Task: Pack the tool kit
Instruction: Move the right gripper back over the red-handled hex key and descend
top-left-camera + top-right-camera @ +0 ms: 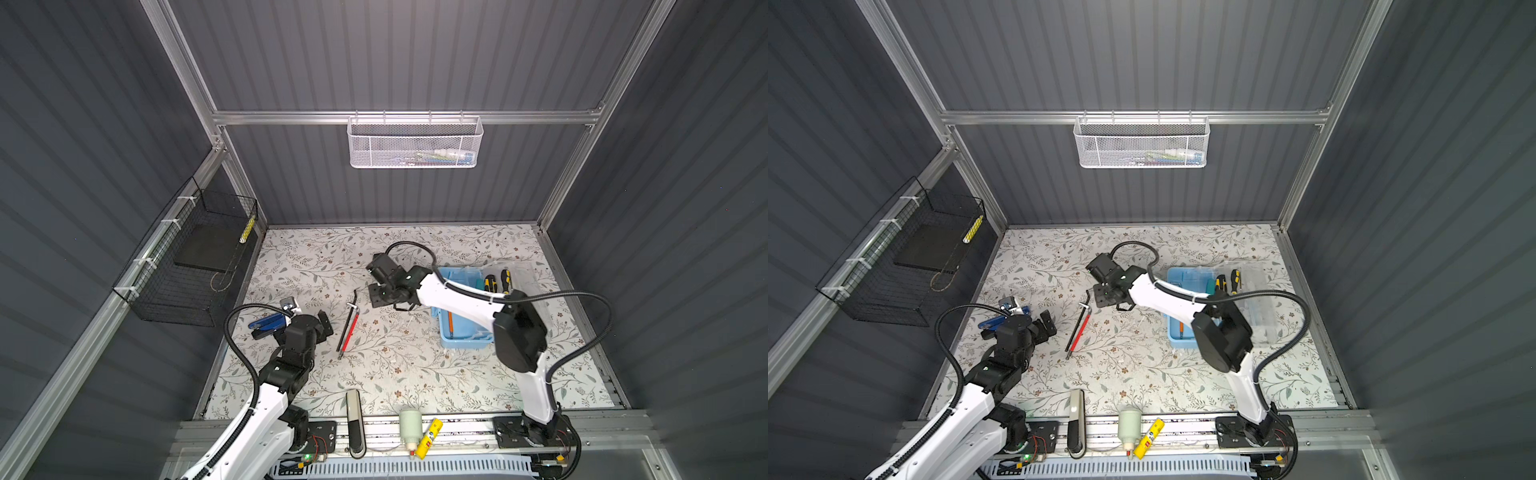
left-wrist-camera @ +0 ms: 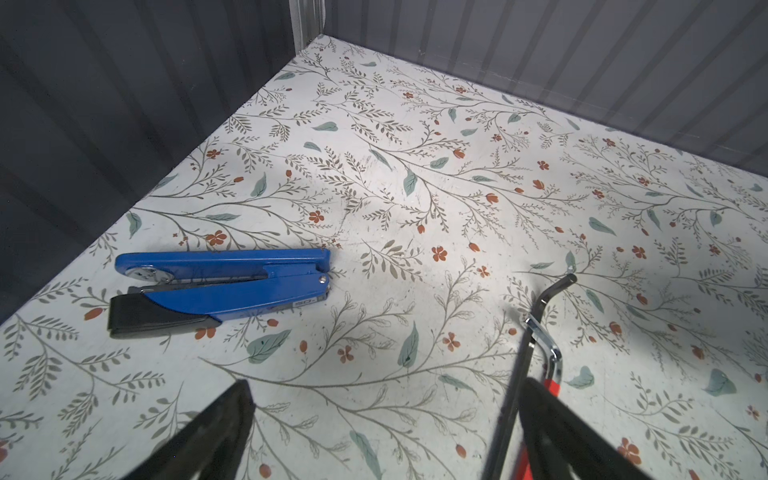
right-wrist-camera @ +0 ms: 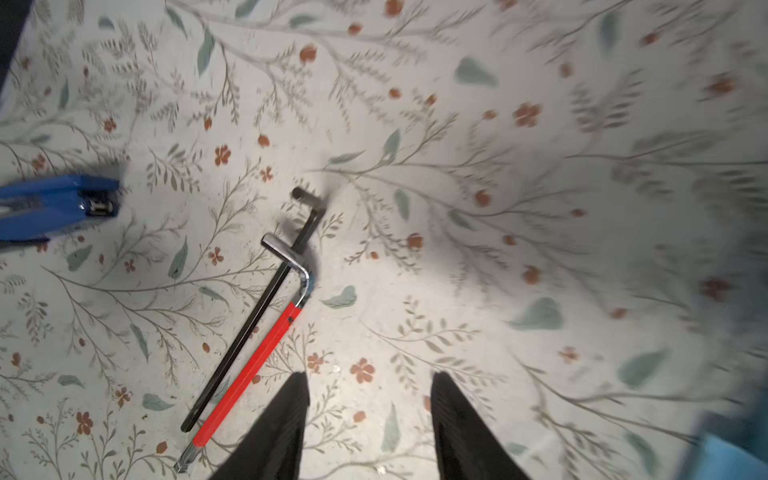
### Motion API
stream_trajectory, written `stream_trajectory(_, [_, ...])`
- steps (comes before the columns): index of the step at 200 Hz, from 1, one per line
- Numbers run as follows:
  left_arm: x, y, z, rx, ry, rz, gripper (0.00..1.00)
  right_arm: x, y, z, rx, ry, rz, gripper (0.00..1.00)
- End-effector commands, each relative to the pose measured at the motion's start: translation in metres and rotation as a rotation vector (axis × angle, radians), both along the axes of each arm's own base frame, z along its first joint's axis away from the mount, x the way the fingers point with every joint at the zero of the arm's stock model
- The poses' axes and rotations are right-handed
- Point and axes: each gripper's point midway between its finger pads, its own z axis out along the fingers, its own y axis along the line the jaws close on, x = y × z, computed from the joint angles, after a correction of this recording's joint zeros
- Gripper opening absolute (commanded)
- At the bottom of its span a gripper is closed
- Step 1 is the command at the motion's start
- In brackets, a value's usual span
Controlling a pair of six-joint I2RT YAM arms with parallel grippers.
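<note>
Two right fingers above table, without contact.

- 2 L-shaped hex keys: a black one, plus a chrome one with a red sleeve
- just 1 blue metal stapler
- 1 light-blue plastic tool kit box
- 2 yellow-and-black-handled screwdrivers

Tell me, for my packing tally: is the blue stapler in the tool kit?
No, the blue stapler lies on the bare table.
</note>
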Motion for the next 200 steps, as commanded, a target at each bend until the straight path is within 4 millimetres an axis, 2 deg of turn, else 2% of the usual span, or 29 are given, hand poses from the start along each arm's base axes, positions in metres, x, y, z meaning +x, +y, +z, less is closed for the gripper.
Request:
stream_trajectory(1, [0.000,0.001,0.003,0.004,-0.017,-0.003,0.99,-0.004,0.024,-0.014,0.024,0.058,0.043,0.51])
stream_trajectory(27, [0.000,0.002,0.004,0.002,-0.021,0.001,0.99,-0.009,0.046,-0.034,-0.015,0.072,0.098,0.52])
stream_trajectory(46, [0.000,0.000,0.004,0.001,-0.021,-0.010,0.99,-0.012,0.053,-0.047,-0.024,0.089,0.101,0.52])
stream_trajectory(63, [0.001,0.000,0.003,0.003,-0.016,-0.009,0.99,-0.013,0.052,-0.058,-0.034,0.106,0.086,0.52])
stream_trajectory(112, [-0.001,0.002,0.004,0.002,-0.024,0.002,0.99,-0.018,0.056,-0.069,-0.077,0.112,0.082,0.53])
stream_trajectory(200, [-0.001,0.002,0.004,0.001,-0.027,0.000,0.99,-0.033,0.034,-0.084,-0.206,0.137,0.089,0.54])
